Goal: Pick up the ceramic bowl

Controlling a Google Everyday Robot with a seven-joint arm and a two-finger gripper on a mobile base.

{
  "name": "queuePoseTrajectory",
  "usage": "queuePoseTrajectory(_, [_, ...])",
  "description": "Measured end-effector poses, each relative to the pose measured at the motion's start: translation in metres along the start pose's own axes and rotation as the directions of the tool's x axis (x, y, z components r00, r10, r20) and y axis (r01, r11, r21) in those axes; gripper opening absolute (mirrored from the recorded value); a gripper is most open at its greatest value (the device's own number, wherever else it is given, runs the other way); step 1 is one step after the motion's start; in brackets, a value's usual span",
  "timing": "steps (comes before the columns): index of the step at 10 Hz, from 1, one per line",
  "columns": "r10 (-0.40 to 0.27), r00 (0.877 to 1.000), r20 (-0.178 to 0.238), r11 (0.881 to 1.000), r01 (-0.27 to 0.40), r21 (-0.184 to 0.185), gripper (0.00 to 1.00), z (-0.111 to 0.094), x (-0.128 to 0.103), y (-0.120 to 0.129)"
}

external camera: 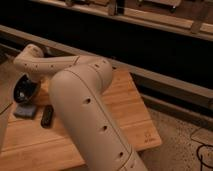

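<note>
Bowl first, over at the far left: the ceramic bowl [23,91] is near the left edge of the wooden worktop [125,107], and it looks tipped up on its side, its dark rim facing the room with a dark inside showing. Right above it the wrist end of the arm [75,100] curls down, and the tool [27,80] must be somewhere at the bowl's upper edge, but the cream-coloured wrist covers it, so I cannot tell whether it is spread, pressed together or pinching the rim. Just nearer than the bowl lies a flat blue-grey pad [24,111], maybe a sponge, on the worktop below the bowl; whether it touches the bowl's lower side I cannot tell. To the right of that pad, just beside it, a small dark oblong thing [47,115] lies on the wood; what it is I cannot make out. Further right the thick, pale forearm with its row of small holes sweeps from the near middle up and over toward the left, hiding much of the wood. Beyond the worktop, along the far side, a long pale rail [150,75] runs left to right against a dark wall, and speckled floor [180,135] shows at the near right
</note>
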Motion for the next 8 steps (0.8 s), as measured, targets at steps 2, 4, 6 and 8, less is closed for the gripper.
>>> queuePoseTrajectory(2, [-0.015,1.0,0.024,0.999,0.016,-0.03,0.0,-0.013,-0.004,0.009])
queuePoseTrajectory(4, [-0.017,0.999,0.032,0.999,0.019,-0.042,0.0,-0.02,-0.006,0.011])
queuePoseTrajectory(6, [-0.018,0.999,0.032,0.999,0.019,-0.043,0.0,-0.019,-0.006,0.012])
queuePoseTrajectory(8, [-0.018,0.999,0.032,0.999,0.019,-0.043,0.0,-0.019,-0.006,0.011])
